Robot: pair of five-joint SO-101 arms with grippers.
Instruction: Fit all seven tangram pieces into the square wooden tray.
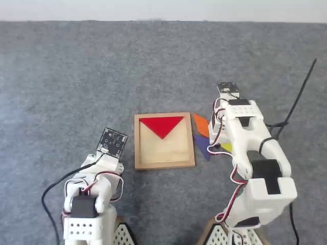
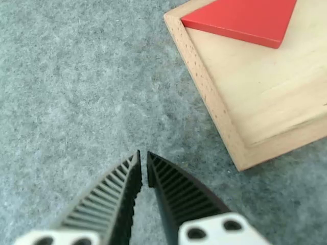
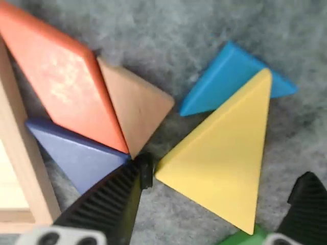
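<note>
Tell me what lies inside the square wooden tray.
Only one red triangular piece, flat along the far rim of the square wooden tray; the remaining floor is bare wood. The floor beneath that triangle is covered.

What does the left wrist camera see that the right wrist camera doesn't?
Only the left wrist view: the red wooden triangle lying inside the tray, and the left gripper, shut, above the mat.

Only the right wrist view: the orange parallelogram, tan triangle, light blue triangle, yellow triangle, dark blue triangle and a bit of a green piece. The right gripper is open, one finger on each side of the yellow triangle.

Both: the square wooden tray and the grey felt mat.
</note>
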